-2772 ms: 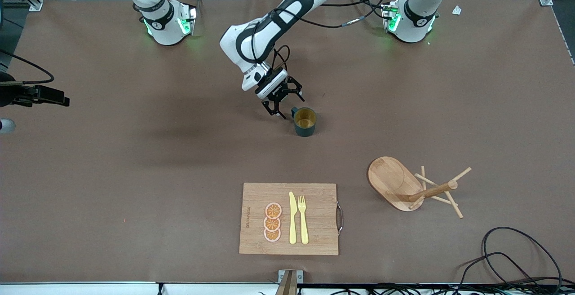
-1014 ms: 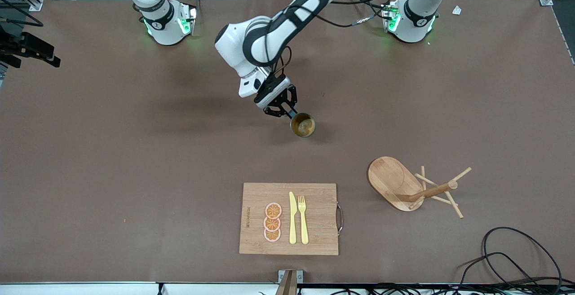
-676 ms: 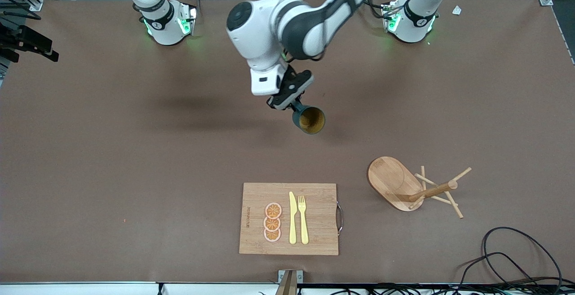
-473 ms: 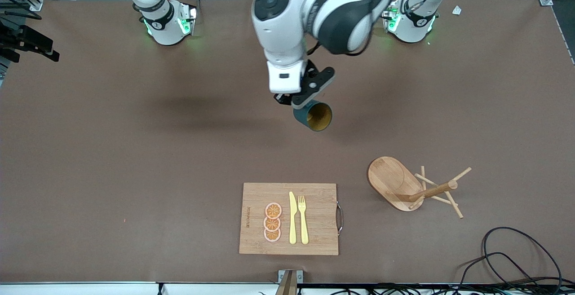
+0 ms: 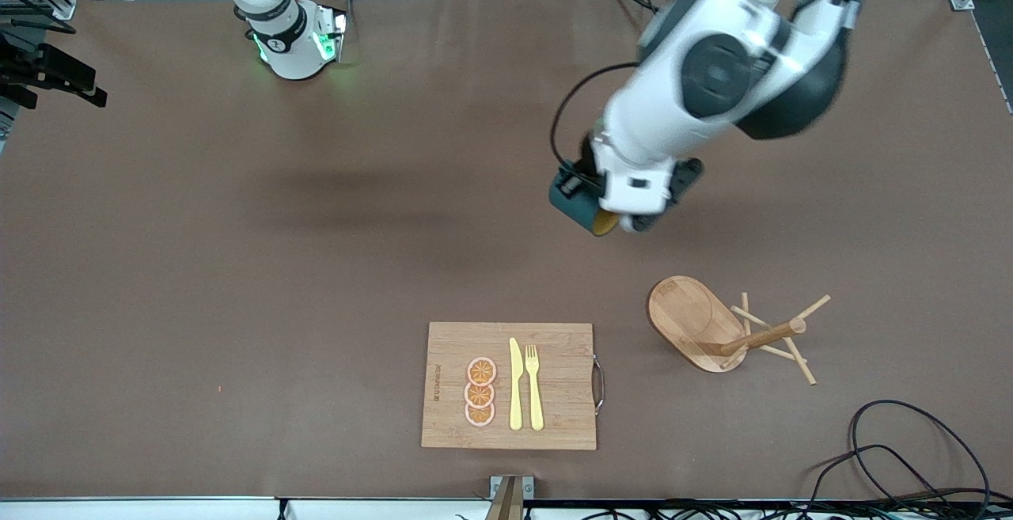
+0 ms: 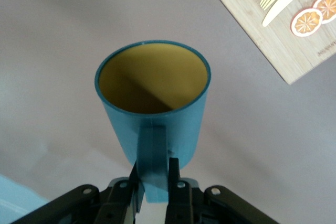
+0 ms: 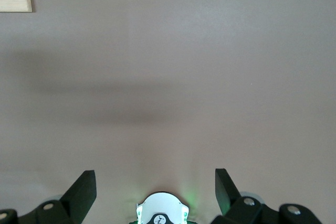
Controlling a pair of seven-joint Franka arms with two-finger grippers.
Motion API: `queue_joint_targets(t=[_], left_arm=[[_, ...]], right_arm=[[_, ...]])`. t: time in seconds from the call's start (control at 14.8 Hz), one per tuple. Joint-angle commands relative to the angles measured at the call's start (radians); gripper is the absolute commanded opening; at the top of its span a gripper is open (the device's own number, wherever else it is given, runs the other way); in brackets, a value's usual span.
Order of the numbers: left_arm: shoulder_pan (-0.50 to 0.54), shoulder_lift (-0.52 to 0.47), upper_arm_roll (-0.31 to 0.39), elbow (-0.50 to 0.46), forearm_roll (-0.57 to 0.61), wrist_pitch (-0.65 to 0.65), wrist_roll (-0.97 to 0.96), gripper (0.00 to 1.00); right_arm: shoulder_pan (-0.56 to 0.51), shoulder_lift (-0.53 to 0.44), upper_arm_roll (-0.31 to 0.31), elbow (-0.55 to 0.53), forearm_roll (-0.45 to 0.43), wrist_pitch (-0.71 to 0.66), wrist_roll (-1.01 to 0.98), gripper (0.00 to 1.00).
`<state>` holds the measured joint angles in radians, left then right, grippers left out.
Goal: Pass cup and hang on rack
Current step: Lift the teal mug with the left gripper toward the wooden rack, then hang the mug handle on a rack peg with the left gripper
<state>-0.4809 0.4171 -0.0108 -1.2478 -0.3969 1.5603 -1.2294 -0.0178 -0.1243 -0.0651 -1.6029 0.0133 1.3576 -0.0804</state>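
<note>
My left gripper [image 6: 156,174] is shut on the loop handle of the dark teal cup [image 6: 168,124] with its mustard-yellow inside. In the front view the cup [image 5: 574,199] hangs tilted in the air under the left wrist, over the middle of the table toward the left arm's end. The wooden rack [image 5: 696,318] stands upright on the table, nearer to the front camera than the spot below the cup, its post pointing up. My right gripper [image 7: 156,179] is open and empty, held high over bare table near its own base.
A bamboo cutting board [image 5: 554,377] with a yellow knife, a fork and orange slices lies near the front edge; it also shows in the left wrist view [image 6: 252,19]. Black cables [image 5: 910,457] lie at the front corner by the left arm's end.
My left gripper shut on the cup's handle, lifted it off the table, tilted it and carried it toward the left arm's end. The rack has not moved.
</note>
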Motion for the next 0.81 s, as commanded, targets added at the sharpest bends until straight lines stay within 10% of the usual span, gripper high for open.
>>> queue_joint_targets(t=[0.0,0.74], left_arm=[[0.18,-0.018,-0.011,-0.033,-0.172,-0.078,0.204,0.02],[0.558,0.187,-0.011,-0.016,-0.675,-0.227,0.583,0.01]], right_arm=[[0.001,-0.031,0.004,-0.023,-0.015,0.001,-0.009,1.0],[-0.001,-0.072,0.004,-0.02,-0.021,0.005,-0.009,1.0]])
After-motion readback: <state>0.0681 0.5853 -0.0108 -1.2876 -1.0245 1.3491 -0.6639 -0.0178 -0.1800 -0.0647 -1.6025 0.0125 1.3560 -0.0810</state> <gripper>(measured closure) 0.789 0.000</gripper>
